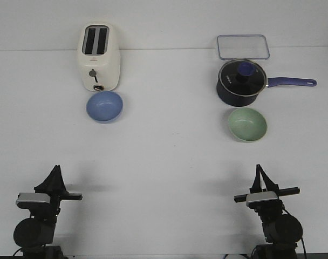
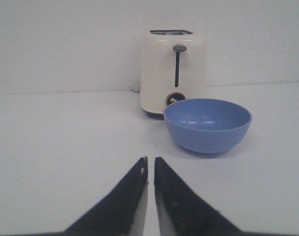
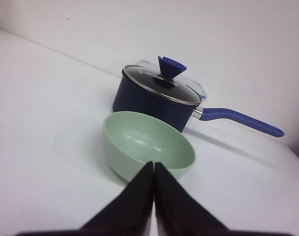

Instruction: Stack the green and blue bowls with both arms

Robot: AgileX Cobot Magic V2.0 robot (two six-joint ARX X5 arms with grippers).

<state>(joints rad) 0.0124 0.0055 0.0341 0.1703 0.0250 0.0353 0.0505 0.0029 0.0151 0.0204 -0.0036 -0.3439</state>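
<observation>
The periwinkle blue bowl (image 1: 104,106) stands upright on the white table at the left, just in front of a toaster. It also shows in the left wrist view (image 2: 207,125). The pale mint green bowl (image 1: 247,124) stands upright at the right, just in front of a saucepan, and also shows in the right wrist view (image 3: 147,142). My left gripper (image 1: 56,168) (image 2: 150,160) is shut and empty, well short of the blue bowl. My right gripper (image 1: 258,167) (image 3: 153,164) is shut and empty, short of the green bowl.
A cream toaster (image 1: 100,56) (image 2: 173,69) stands close behind the blue bowl. A dark navy saucepan (image 1: 241,82) (image 3: 154,98) with a glass lid stands behind the green bowl, its blue handle (image 1: 293,82) pointing right. A clear rectangular container (image 1: 243,47) lies behind the pan.
</observation>
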